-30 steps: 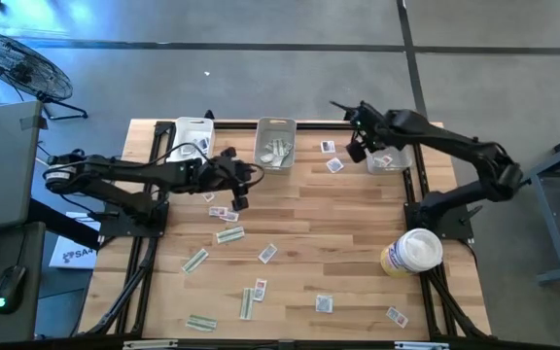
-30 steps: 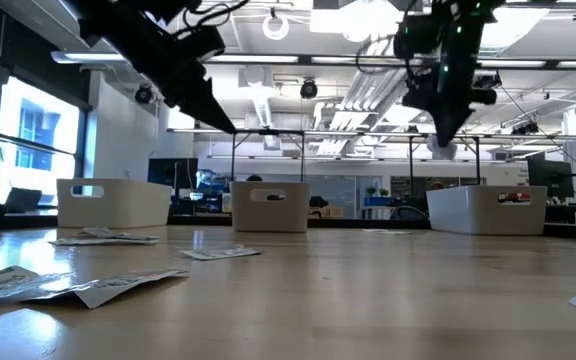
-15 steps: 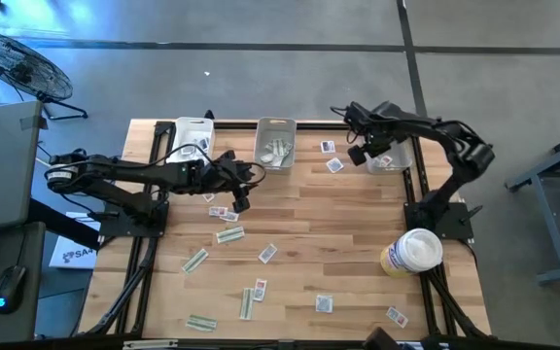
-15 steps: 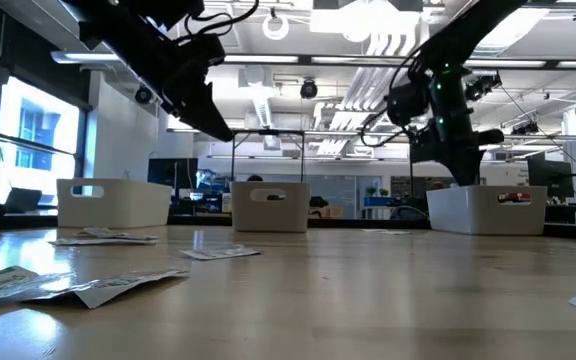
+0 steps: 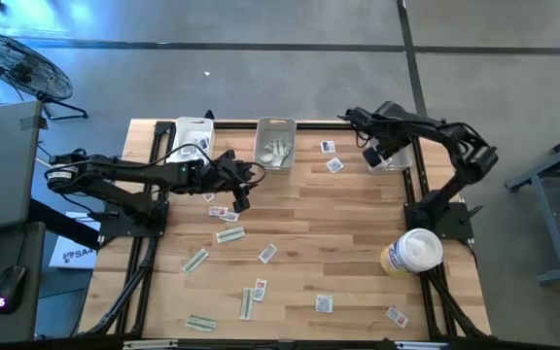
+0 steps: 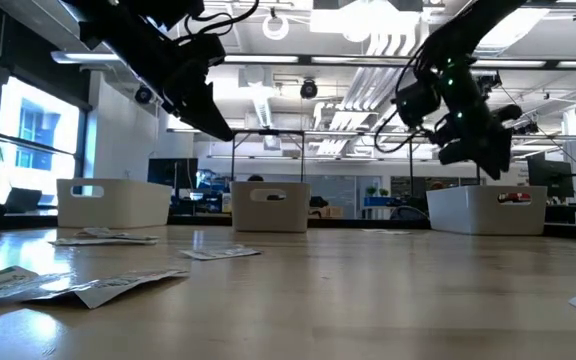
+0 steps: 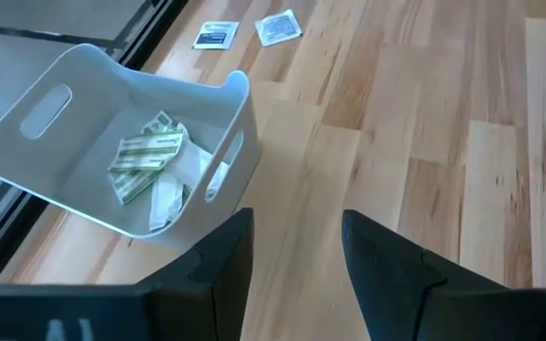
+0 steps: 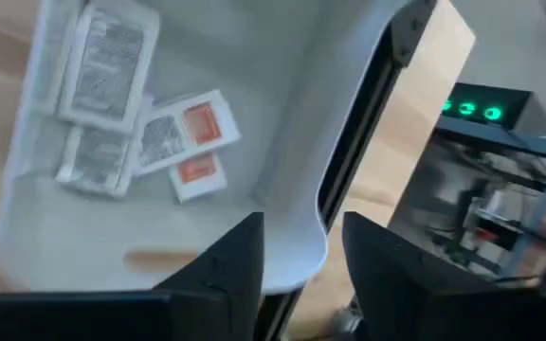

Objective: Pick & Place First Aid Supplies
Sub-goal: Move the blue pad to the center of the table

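Note:
The first aid supplies lie scattered on the wooden table: white packets and green strips. More lie in the bins. My left gripper hangs open above the table's middle left, over bare wood, with nothing between its fingers. My right gripper stands open over the far right bin, above white packets with red marks on the bin's floor. It holds nothing.
Three white bins stand along the far edge: left, middle with green strips in it, and right. A white-and-yellow tub stands at the near right. Two packets lie between the middle and right bins.
My right gripper has gone down and toward the table's right edge, from beside the far right bin to over it. It has tipped from pointing down to a slant and has opened.

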`<state>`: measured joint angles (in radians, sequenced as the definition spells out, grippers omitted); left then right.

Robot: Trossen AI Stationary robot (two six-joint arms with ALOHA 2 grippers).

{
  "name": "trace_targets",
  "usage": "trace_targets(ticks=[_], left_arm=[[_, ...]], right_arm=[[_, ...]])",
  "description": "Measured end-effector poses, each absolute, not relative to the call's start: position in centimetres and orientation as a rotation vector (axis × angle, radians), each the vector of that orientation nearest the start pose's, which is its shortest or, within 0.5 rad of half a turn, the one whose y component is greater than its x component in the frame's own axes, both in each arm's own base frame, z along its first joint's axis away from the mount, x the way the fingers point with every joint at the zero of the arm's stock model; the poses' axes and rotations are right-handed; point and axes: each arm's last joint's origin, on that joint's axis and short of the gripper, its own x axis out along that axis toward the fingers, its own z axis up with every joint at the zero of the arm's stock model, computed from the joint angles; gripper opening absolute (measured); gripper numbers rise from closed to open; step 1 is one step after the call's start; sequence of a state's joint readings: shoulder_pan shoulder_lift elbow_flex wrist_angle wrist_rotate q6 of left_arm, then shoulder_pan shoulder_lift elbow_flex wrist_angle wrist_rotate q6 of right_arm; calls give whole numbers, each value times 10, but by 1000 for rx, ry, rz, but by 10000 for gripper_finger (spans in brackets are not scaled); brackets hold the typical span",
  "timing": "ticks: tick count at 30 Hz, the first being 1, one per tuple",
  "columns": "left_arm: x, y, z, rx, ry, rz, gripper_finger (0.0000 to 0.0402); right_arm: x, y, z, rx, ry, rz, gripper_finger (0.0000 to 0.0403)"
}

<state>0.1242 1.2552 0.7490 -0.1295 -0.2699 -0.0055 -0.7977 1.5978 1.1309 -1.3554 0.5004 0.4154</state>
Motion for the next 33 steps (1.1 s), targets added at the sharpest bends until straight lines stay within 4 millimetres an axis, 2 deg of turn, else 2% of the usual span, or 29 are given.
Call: trace_targets(ticks=[4, 7, 13, 19, 22, 27, 33], left_arm=[[255, 40, 231, 41, 637, 382, 159], [255, 40, 231, 41, 637, 382, 159], [255, 40, 231, 41, 637, 382, 159], [255, 40, 231, 41, 637, 382, 159], [255, 40, 231, 41, 637, 382, 159], [255, 40, 231, 41, 637, 382, 159], [256, 40, 231, 41, 636, 382, 159]], right_arm=[[166, -170, 239, 590, 1596, -1244, 158], [176, -153, 252, 571, 1459, -1197, 164], [219, -119, 264, 431, 1172, -1036, 165], [265, -95, 252, 283, 1029, -938, 165], [275, -96, 240, 238, 1048, -971, 165], [278, -114, 217, 247, 1133, -1034, 165], [274, -146, 196, 461, 1161, -1076, 165]])
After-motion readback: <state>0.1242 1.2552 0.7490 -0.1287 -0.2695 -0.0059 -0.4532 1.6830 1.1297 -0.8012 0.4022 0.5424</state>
